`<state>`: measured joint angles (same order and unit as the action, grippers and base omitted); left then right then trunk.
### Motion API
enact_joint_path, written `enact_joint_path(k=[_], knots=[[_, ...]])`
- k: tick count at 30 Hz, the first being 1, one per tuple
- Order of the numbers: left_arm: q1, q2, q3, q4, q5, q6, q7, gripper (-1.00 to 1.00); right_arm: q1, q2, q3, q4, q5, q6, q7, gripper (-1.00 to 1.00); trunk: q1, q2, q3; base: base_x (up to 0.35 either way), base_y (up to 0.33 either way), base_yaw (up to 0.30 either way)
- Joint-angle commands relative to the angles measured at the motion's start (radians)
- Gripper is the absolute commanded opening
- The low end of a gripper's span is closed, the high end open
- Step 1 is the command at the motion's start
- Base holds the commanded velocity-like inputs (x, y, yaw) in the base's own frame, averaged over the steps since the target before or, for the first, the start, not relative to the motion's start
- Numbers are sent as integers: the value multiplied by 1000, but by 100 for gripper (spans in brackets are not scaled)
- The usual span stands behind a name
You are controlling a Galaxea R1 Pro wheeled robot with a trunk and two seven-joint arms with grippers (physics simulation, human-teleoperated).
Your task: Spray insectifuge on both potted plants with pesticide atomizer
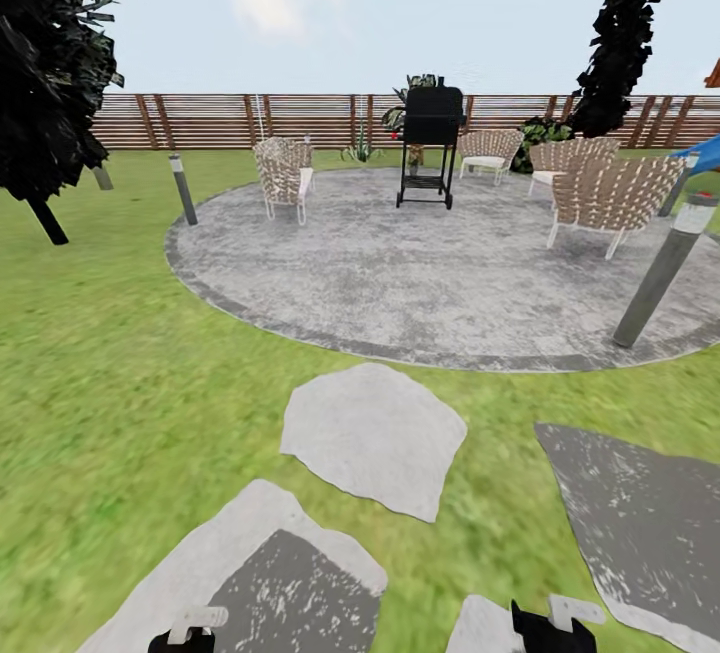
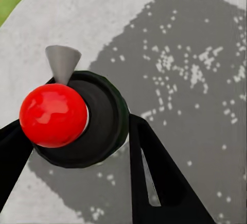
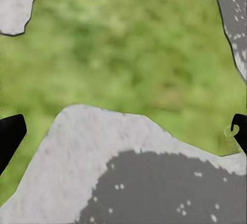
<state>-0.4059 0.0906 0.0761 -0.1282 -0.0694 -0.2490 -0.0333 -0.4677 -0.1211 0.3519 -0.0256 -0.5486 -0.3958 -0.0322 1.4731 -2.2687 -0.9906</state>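
In the left wrist view I look down on the pesticide atomizer point(image 2: 105, 118), a round dark green-black body with a glossy red ball point(image 2: 53, 115) on top and a grey cone nozzle point(image 2: 63, 62). My left gripper point(image 2: 77, 126) is shut on it, one black finger point(image 2: 154, 177) on each side, above a grey stepping slab point(image 2: 185, 38). In the head view the left gripper point(image 1: 185, 635) sits at the bottom edge. My right gripper point(image 3: 126, 128) hangs open and empty over grass and slab, and shows as well low in the head view point(image 1: 552, 623). A potted plant is in view behind the grill in the head view.
Stepping slabs point(image 1: 372, 436) cross the lawn toward a round grey patio point(image 1: 430, 273). On it stand a black grill point(image 1: 430, 138) and wicker chairs point(image 1: 285, 173) point(image 1: 610, 198). Bollard lights point(image 1: 665, 268) point(image 1: 183, 188) edge the patio. A brown slatted fence point(image 1: 210, 121) runs behind; dark trees point(image 1: 50, 53) flank the view.
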Motion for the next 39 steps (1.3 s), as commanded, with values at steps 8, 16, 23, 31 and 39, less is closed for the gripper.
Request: enact_joint_path(k=[8, 16, 23, 31, 39], knots=[[-1, 0, 8, 1, -7, -4, -3, -100, 0, 0, 9, 0, -7, -2, -3, 100, 0, 0, -1, 336, 0, 0], [-1, 0, 8, 1, -7, -4, -3, -100, 0, 0, 8, 0, -6, -2, -3, 100, 0, 0, -1, 336, 0, 0], [-1, 0, 8, 1, -7, -4, -3, -100, 0, 0, 8, 0, -7, -2, -3, 100, 0, 0, -1, 336, 0, 0], [-1, 0, 8, 1, -7, -4, -3, -100, -1, 0, 9, 0, -6, -2, -4, 100, 0, 0, -1, 336, 0, 0], [-1, 0, 8, 1, -7, -4, -3, -100, -1, 0, 9, 0, -6, -2, -3, 100, 0, 0, -1, 336, 0, 0]])
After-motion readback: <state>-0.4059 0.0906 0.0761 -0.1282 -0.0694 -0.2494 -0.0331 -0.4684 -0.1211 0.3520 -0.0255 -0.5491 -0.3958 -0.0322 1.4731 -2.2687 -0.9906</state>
